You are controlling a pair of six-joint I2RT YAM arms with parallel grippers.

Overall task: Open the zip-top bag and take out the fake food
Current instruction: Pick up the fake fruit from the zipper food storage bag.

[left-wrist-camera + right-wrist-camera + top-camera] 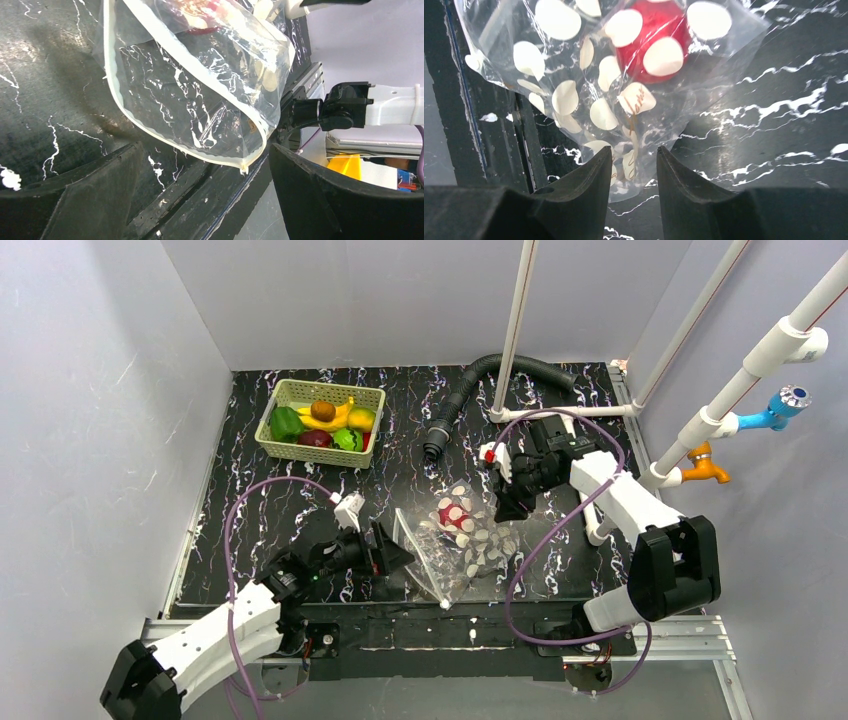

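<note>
At the far left corner of the bench you see a pale green basket with plastic fruits in it. Some lie under the others, so you cannot name them all.

Near the front edge, left of the middle, the left arm lies low and reaches to the right. The left gripper has its fingers wide apart and holds nothing. It points at the open mouth of the bag. The rim of the mouth is just ahead of the fingertips; whether it touches them you cannot tell.

The bag is near the front edge, about at the middle, with its mouth to the left. Inside is one red piece. The white spots hide part of it and the right wrist view cuts off its top, so its kind is hard to tell.

The right arm rises from the front right corner, bends, and comes down at the right end of the bag. The right gripper has its fingers only a little apart, and the end of the bag lies below the fingertips. They do not pinch it.

A black hose lies near the far edge.
</note>
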